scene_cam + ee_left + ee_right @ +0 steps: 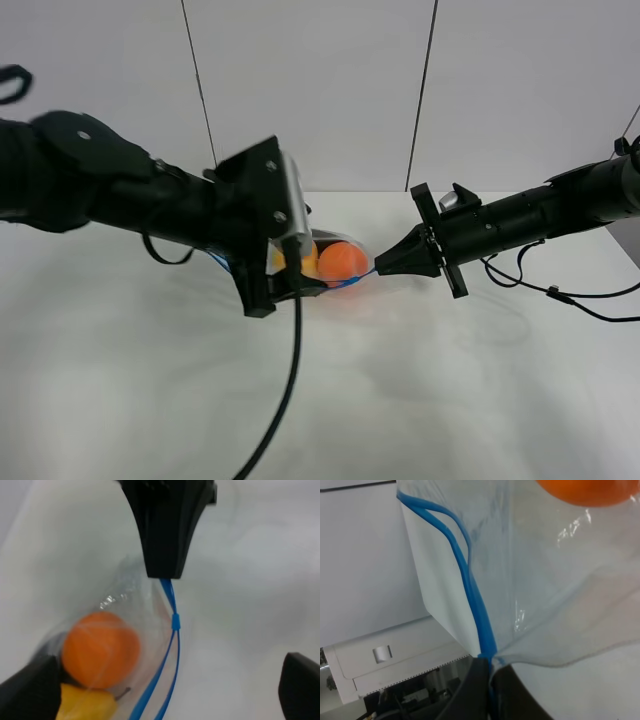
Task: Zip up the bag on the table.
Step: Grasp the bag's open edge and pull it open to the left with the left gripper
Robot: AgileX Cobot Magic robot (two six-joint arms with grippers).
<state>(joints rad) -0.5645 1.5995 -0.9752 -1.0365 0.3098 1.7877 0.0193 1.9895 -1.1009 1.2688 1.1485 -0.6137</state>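
The bag [555,595] sits at the middle of the table [400,400], holding an orange fruit [100,650] and a yellow fruit [87,705]. The right gripper [380,268] pinches the bag's blue zipper strip [174,630] at one end. At the bag's other end the left gripper [165,692] has its jaws spread wide, and a black cable [290,380] hangs beside it.

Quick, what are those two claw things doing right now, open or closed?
Left gripper: jaws open, holding nothing.
Right gripper: jaws closed on the blue zipper strip of the bag.
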